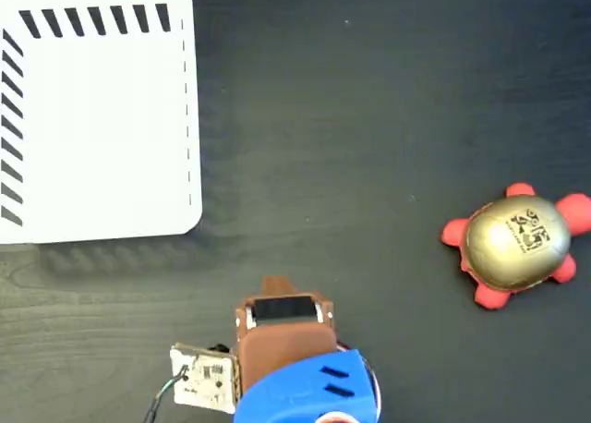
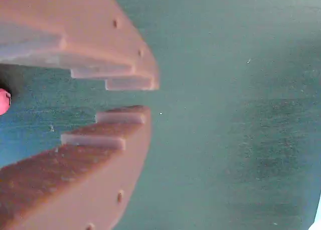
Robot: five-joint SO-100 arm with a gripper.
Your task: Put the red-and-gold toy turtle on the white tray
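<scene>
The red-and-gold toy turtle [image 1: 517, 243] sits upright on the dark table at the right of the fixed view, with its code sticker facing up. The white tray [image 1: 97, 164] lies flat at the top left with nothing on it. My brown gripper [image 1: 275, 284] is at the bottom centre, far from both and pointing up the picture. In the wrist view the gripper [image 2: 150, 98] has its stepped fingertips [image 2: 133, 79] almost meeting, and nothing is between them. A small pink-red bit [image 2: 2, 100] shows at that view's left edge; I cannot tell what it is.
The blue arm body [image 1: 305, 391] and a small circuit board with wires [image 1: 205, 379] sit at the bottom edge of the fixed view. Dark table surface [image 1: 369, 118] lies between the tray and the turtle.
</scene>
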